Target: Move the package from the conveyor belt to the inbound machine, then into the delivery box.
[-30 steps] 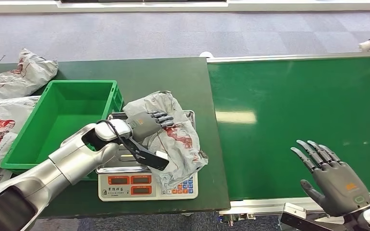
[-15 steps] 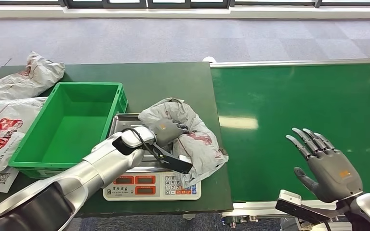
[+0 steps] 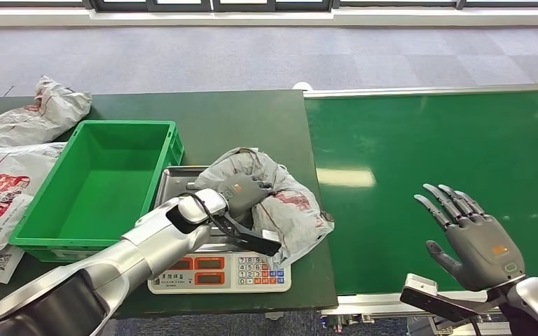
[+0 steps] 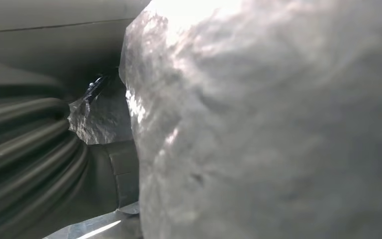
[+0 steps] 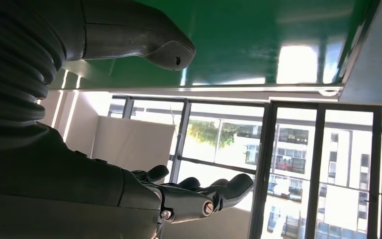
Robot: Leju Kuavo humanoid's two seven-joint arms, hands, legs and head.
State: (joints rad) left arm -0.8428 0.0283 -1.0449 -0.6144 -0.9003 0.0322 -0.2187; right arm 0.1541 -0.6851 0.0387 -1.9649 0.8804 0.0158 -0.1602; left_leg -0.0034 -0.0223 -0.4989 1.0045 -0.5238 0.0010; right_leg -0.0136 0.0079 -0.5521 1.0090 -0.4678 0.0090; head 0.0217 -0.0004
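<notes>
The grey crumpled package (image 3: 284, 204) lies on the steel tray of the weighing scale (image 3: 218, 270), hanging over the tray's right side. My left hand (image 3: 242, 190) grips the package from the left, fingers curled into the plastic. Close up in the left wrist view, the package (image 4: 278, 124) bulges right in front of the hand. The green delivery box (image 3: 98, 183) stands empty just left of the scale. My right hand (image 3: 473, 239) hovers open, fingers spread, over the near edge of the green conveyor belt (image 3: 434, 147); the right wrist view shows that hand (image 5: 129, 189) holding nothing.
Two other grey mail bags (image 3: 38, 112) (image 3: 0, 192) lie on the dark table (image 3: 245, 119) left of the box. The belt's metal rail (image 3: 371, 304) runs along the near edge by my right arm.
The head view shifted only slightly. My left hand closed tighter and the package bunched up toward the tray's right. The right hand stayed open and nearly still.
</notes>
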